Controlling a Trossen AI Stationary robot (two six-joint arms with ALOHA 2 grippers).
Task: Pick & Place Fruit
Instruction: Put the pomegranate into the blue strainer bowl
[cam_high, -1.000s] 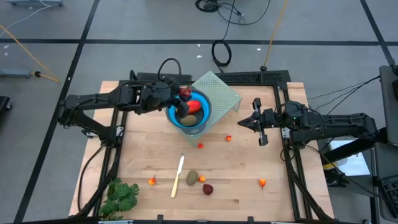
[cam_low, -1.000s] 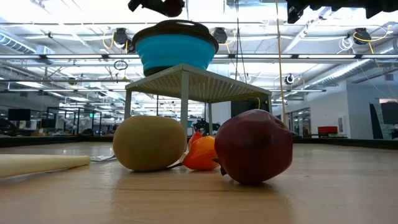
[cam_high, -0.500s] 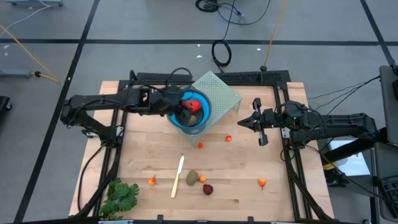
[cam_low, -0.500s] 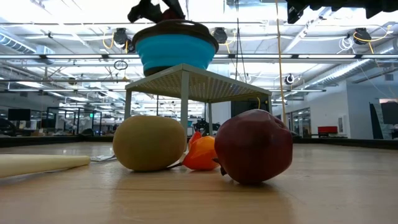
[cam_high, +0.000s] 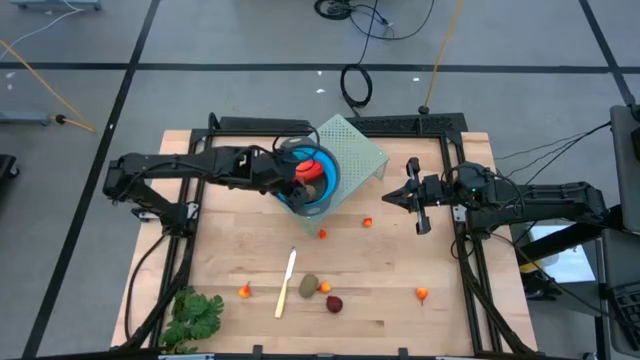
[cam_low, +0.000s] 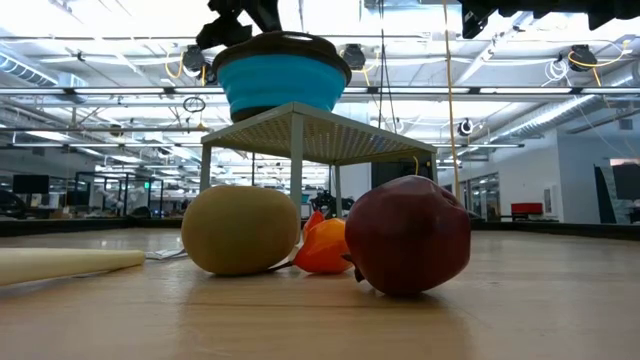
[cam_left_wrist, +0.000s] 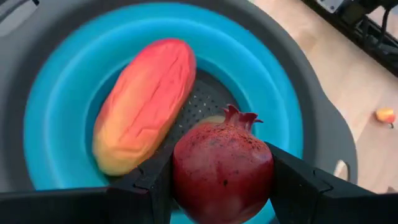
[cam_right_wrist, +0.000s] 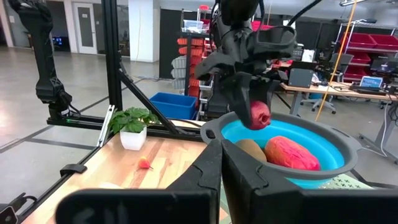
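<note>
My left gripper (cam_high: 303, 172) is shut on a dark red ball (cam_left_wrist: 222, 171) and hangs over the blue bowl (cam_high: 330, 166). The bowl stands on a pale green perforated stand (cam_high: 358, 150). In it lie an orange-red oblong (cam_left_wrist: 144, 106) and a brown-green oval (cam_right_wrist: 250, 149). On the table rest another brown-green oval (cam_high: 309, 286), a second dark red ball (cam_high: 334, 303) and small orange bits (cam_high: 244, 291) (cam_high: 422, 294) (cam_high: 367, 222). My right gripper (cam_high: 392, 198) waits at the right, shut, with nothing in it. My left gripper pinches the dark red ball by two opposite sides (cam_left_wrist: 180, 180) between its two fingers (cam_left_wrist: 292, 182). The fingers slant down from above and from the table's left. The ball (cam_right_wrist: 257, 114) hangs at their free ends, clear of the fruit in the bowl and just above its rim.
A thin cream stick (cam_high: 286, 283) lies beside the oval near the front. A leafy green bunch (cam_high: 195, 315) sits at the near left corner. A tiny red bit (cam_high: 322, 234) lies in front of the stand. Black frame rails run along the table's left, right and far sides.
My left gripper has carried the dark red ball down and toward the table's near edge, from the bowl's far left rim to over its near left part. It has stayed shut on the ball.
</note>
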